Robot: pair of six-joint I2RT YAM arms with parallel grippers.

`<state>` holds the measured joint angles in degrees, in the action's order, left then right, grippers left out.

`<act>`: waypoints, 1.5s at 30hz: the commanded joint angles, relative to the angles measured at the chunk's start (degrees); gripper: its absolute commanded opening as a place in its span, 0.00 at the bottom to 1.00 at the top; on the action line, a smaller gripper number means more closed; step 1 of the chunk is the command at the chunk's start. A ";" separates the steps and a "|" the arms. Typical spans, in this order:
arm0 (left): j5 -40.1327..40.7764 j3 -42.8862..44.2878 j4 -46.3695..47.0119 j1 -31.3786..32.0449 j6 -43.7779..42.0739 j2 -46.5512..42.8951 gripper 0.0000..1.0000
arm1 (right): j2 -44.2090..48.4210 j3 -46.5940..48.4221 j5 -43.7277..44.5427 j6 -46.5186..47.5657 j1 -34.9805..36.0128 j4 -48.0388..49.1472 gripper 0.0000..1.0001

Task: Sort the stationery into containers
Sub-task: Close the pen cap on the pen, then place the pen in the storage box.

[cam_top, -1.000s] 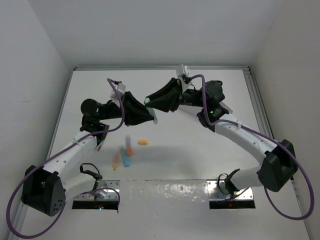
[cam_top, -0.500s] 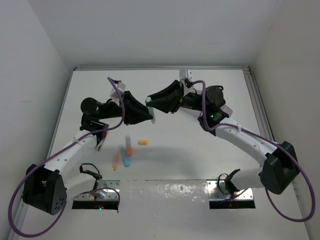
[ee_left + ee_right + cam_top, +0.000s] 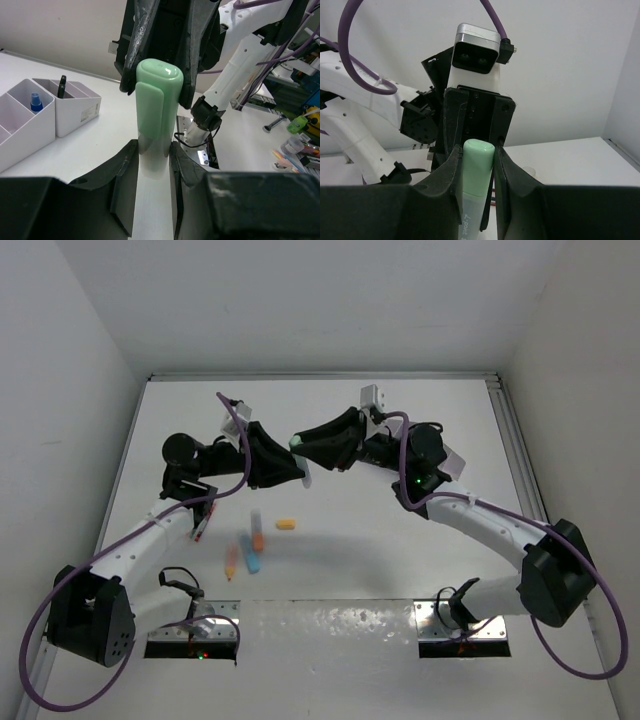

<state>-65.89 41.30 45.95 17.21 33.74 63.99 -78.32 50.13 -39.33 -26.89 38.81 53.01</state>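
Above the counter's [image 3: 400,560] middle, at 12 o'clock from the loose markers [image 3: 252,548], the green marker [image 3: 159,100] stays clamped by both left pincer [image 3: 152,160] and right pincer [image 3: 477,170], only the right wrist having rolled slightly, apparently mid-handover, sorting unfinished.
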 commanded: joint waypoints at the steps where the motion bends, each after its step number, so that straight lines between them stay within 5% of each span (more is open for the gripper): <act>1: 13.07 7.57 19.70 -1.48 1.95 -4.48 0.00 | -6.67 -7.68 -10.77 0.79 1.97 -22.16 0.00; 11: 12.45 6.69 17.69 -1.48 0.28 -5.19 0.00 | -4.38 -7.25 -8.66 2.19 1.36 -26.19 0.00; 18: 11.04 6.16 13.29 -1.30 -3.67 -5.89 0.00 | -3.16 1.36 -8.22 2.99 1.36 -31.92 0.46; 25: 9.82 5.99 8.99 -1.30 -6.84 -6.33 0.00 | 0.88 2.96 -7.60 1.85 -1.18 -30.43 0.64; 32: 8.85 5.81 0.31 -1.22 -14.21 -6.59 0.00 | 6.16 7.95 -7.78 6.58 -2.68 -41.47 0.71; 40: 6.57 6.33 -19.73 -0.95 -35.65 -6.59 0.00 | 9.86 17.19 -3.14 15.90 -2.51 -56.16 0.76; 45: 5.68 6.34 -23.45 -0.60 -39.62 -6.42 0.00 | 6.80 20.71 -0.84 17.66 -0.40 -56.00 0.73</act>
<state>-58.61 45.67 26.04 16.14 0.58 57.84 -69.32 68.55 -42.50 -12.75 37.12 -0.51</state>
